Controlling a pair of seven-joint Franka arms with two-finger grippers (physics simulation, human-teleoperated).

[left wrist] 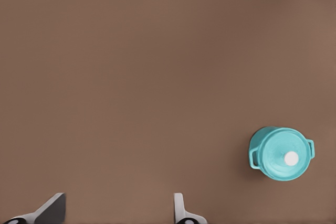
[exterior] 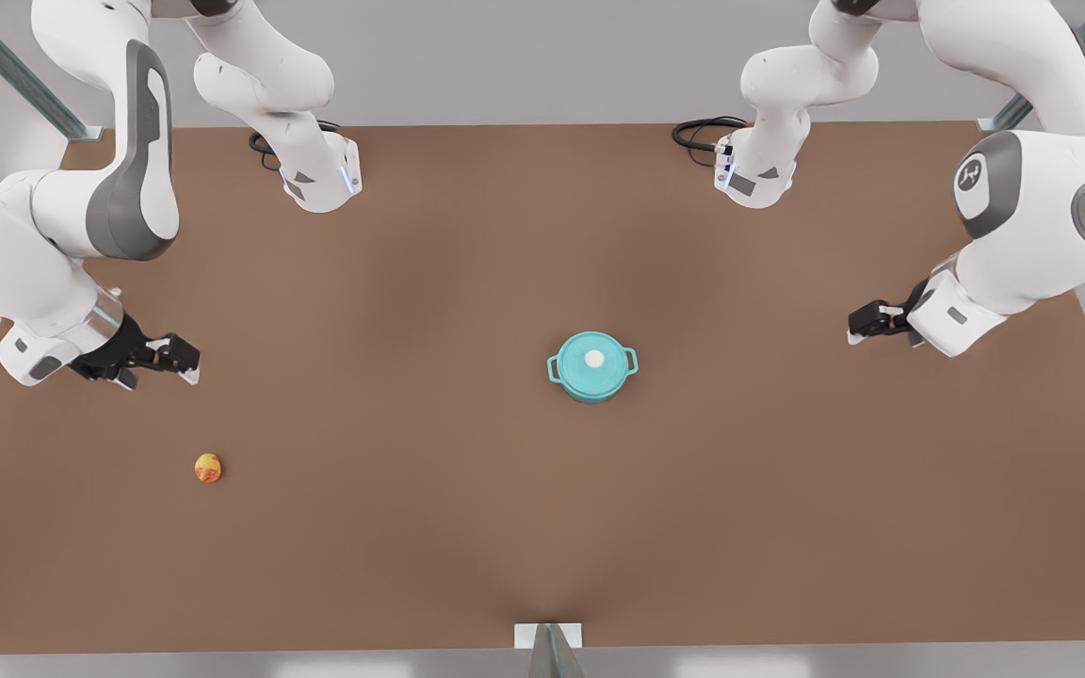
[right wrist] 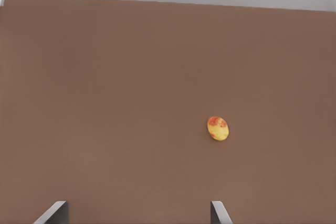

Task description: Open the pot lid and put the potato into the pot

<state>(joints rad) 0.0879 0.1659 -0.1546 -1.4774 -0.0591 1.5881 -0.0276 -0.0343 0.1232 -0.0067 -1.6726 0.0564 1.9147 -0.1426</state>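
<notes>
The teal pot (exterior: 591,386) stands near the table's middle, and the pot lid (exterior: 580,350) with its white knob rests on it, closing it. The potato (exterior: 208,468), yellow with orange-red patches, lies on the table toward the front view's left. My right gripper (exterior: 183,363) hovers open above and behind the potato (right wrist: 218,128), clear of it. Over at the front view's right, my left gripper (exterior: 858,328) hangs open, well away from the pot (left wrist: 254,148) and its lid (left wrist: 275,150). Both grippers (left wrist: 116,211) (right wrist: 136,212) are empty.
The brown table (exterior: 467,527) ends in grey floor on all sides. A small metal bracket (exterior: 548,638) sits at the middle of the near edge. Black cables (exterior: 698,132) coil by the arm bases at the back. Open tabletop separates potato and pot.
</notes>
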